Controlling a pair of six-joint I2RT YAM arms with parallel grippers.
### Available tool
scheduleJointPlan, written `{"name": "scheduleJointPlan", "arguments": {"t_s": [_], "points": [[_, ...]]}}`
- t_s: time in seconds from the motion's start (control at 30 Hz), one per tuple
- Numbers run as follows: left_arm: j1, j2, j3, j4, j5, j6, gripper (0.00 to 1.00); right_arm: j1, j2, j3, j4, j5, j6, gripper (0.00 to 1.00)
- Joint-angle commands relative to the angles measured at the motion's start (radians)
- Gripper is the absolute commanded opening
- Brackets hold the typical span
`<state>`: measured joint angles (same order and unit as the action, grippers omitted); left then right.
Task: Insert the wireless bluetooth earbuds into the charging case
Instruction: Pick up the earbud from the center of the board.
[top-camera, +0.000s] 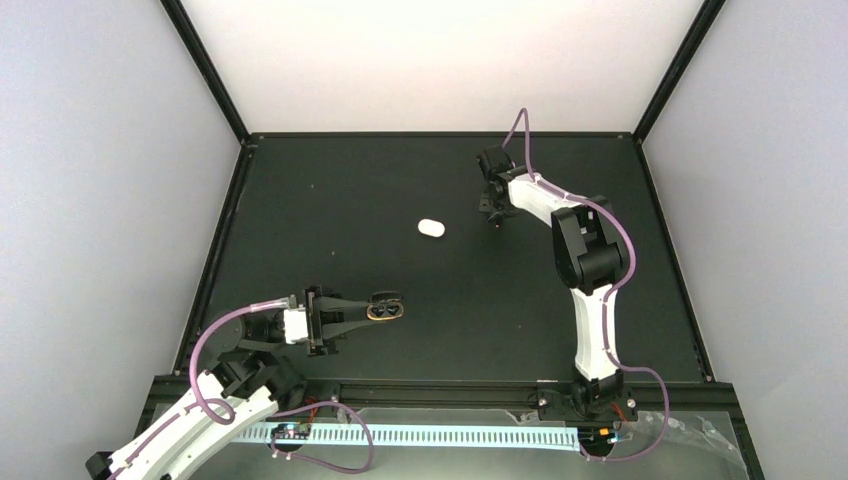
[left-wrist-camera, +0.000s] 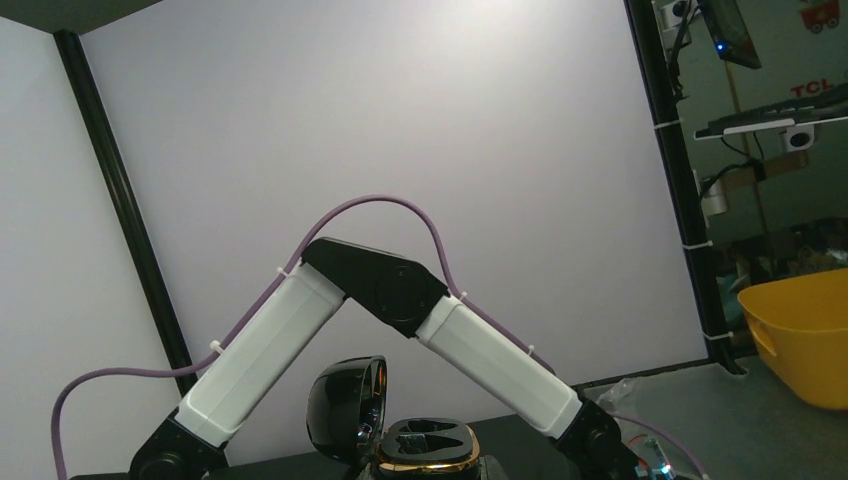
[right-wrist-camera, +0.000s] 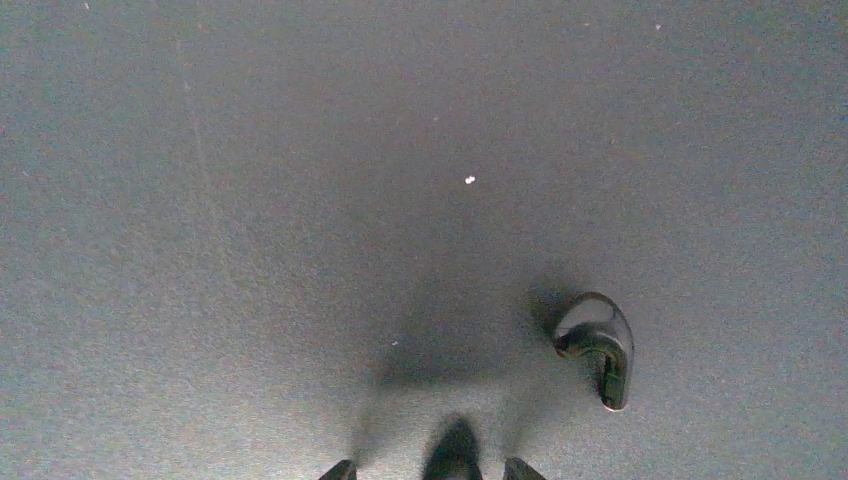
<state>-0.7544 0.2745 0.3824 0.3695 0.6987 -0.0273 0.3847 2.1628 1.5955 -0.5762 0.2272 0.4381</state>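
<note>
1. My left gripper (top-camera: 370, 311) sits at the lower left of the overhead view, clamped tight on the charging case (top-camera: 387, 308).
2. On the left wrist camera the case (left-wrist-camera: 428, 447) fills the bottom centre. It is glossy black with a gold rim, and its lid (left-wrist-camera: 348, 410) stands open to the left above dark wells.
3. My right gripper (top-camera: 492, 208) is right of centre in the upper half of the overhead view, pointing down at the black table (top-camera: 330, 200).
4. On the right wrist camera its fingertips (right-wrist-camera: 340, 470) poke in at the bottom edge and stand apart. A dark blur sits between them that I cannot identify.
5. One earbud (right-wrist-camera: 597, 350), dark and curled, lies on the table at the lower right of that view, beside the fingertips but clear of them.
6. A white oval piece (top-camera: 430, 228) lies near the overhead centre, left of the right gripper and well apart from the case.
</note>
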Motion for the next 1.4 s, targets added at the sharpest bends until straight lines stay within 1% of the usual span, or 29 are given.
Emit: {"name": "scheduleJointPlan", "arguments": {"t_s": [0.0,0.17,0.4,0.83,0.93,1.07,1.37], "points": [[-0.005,-0.014,0.0,-0.007,-0.013,0.02,0.02,-0.003,0.028,0.043,-0.035,0.027,-0.021,0.36],[-0.005,-0.015,0.0,-0.007,-0.013,0.02,0.02,-0.002,0.041,0.048,-0.043,0.027,-0.028,0.32],[-0.005,-0.018,0.0,-0.007,-0.012,0.021,0.01,-0.003,0.052,0.047,-0.052,0.025,-0.029,0.31],[-0.005,-0.02,0.0,-0.007,-0.012,0.021,0.02,-0.003,0.043,0.01,-0.046,0.014,-0.019,0.21],[-0.005,-0.02,0.0,-0.006,-0.012,0.02,0.02,-0.002,0.036,-0.005,-0.043,0.008,-0.014,0.21],[-0.005,-0.02,0.0,-0.003,-0.01,0.018,0.02,-0.003,0.022,-0.025,-0.04,0.01,-0.002,0.25],[-0.006,-0.024,-0.002,0.002,-0.007,0.012,0.02,-0.003,0.006,-0.044,-0.043,-0.004,-0.001,0.23]]}}
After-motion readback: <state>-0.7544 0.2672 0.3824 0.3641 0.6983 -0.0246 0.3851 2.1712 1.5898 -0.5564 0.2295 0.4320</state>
